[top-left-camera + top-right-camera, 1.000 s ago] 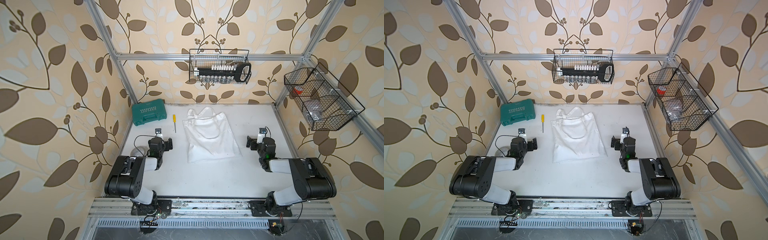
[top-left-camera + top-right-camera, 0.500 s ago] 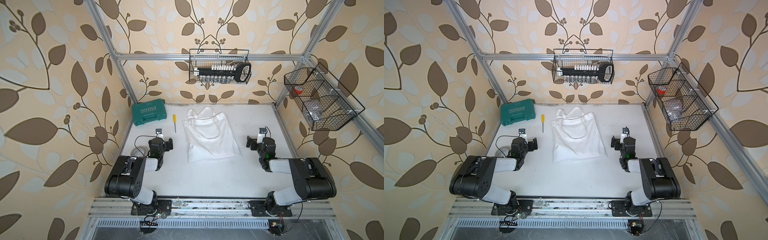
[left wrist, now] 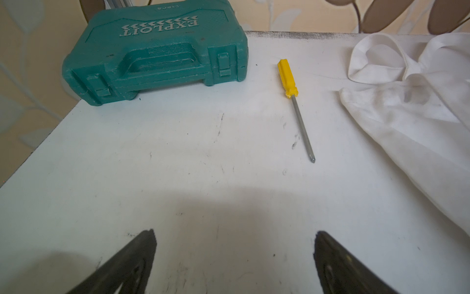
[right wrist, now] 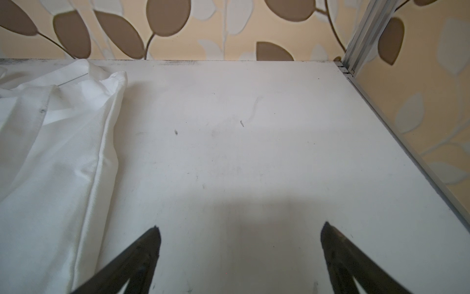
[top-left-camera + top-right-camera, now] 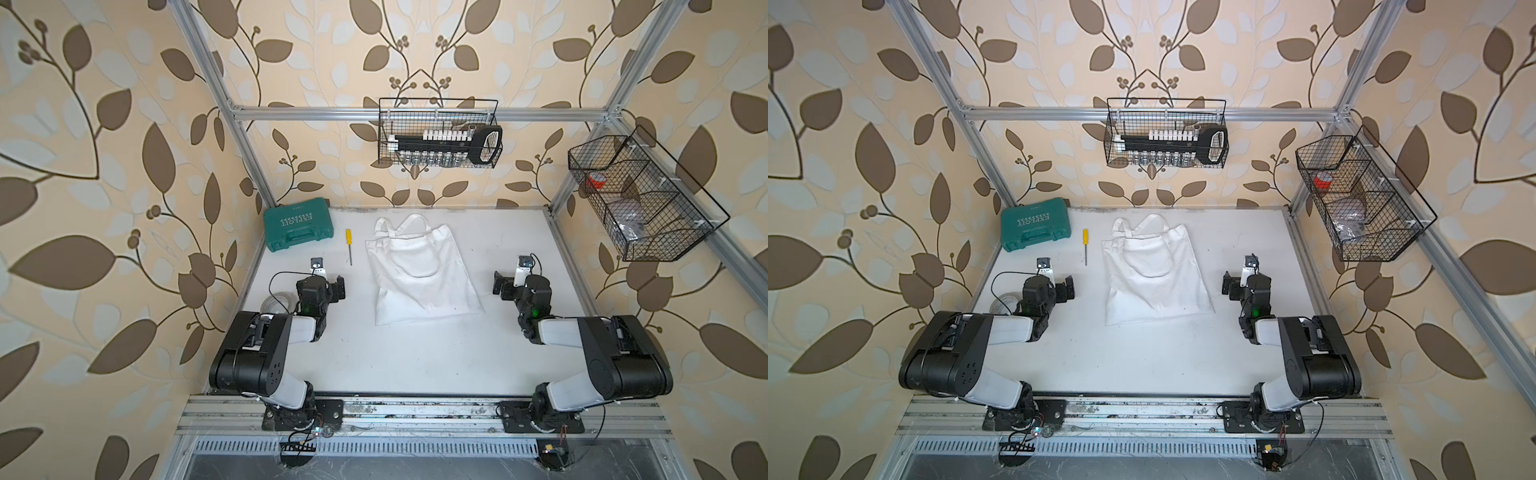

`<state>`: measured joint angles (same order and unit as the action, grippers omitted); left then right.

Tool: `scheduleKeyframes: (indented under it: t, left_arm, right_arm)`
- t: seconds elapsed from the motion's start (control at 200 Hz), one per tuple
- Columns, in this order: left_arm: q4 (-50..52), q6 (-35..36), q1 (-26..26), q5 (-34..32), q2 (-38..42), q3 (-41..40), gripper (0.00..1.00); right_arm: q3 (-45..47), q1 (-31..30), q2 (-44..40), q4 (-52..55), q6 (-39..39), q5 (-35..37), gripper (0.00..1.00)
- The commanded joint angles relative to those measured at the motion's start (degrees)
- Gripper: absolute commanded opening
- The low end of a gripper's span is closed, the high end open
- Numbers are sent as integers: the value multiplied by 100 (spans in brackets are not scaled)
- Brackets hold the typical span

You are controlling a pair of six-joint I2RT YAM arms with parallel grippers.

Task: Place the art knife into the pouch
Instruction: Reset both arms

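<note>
Left arm (image 5: pixel 266 345) and right arm (image 5: pixel 602 349) are folded low, one on each side of the pouch (image 5: pixel 419 274), which lies flat mid-table, plain side up. The left gripper (image 3: pixel 234 234) and right gripper (image 4: pixel 240 229) are both spread wide with nothing in them. A tape roll (image 5: pixel 274 301) is half hidden behind the left arm, and a yellow screwdriver (image 3: pixel 287 79) lies just beside the pouch.

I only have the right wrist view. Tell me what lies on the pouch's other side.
Observer: A yellow-handled screwdriver lies flat on the table, beside the pouch but not touching it.
Operator: Report the left tool's state.
Observer: The left tool is open and empty, above bare table short of the screwdriver.
</note>
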<state>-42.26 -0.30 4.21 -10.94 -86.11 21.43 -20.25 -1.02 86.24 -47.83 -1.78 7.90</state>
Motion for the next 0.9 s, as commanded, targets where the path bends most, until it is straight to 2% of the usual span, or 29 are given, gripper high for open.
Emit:
scheduleKeyframes:
  t: [0.0, 0.11, 0.27, 0.355, 0.895]
  left_arm:
    - [-230, 42, 45, -80, 64, -42, 99]
    - [-235, 38, 47, -84, 59, -42, 99]
    - [-231, 38, 54, -84, 58, -42, 99]
    - [-232, 40, 54, -84, 58, -42, 99]
    - [-221, 38, 54, -84, 51, -31, 99]
  right_arm:
    - [215, -40, -88, -412, 73, -43, 100]
    - [-95, -36, -7, 104, -18, 165, 100]
    - [220, -41, -72, -451, -63, 297, 100]
    - [-41, -44, -16, 22, -123, 447, 100]
    - [-61, -80, 47, -20, -95, 457, 100]
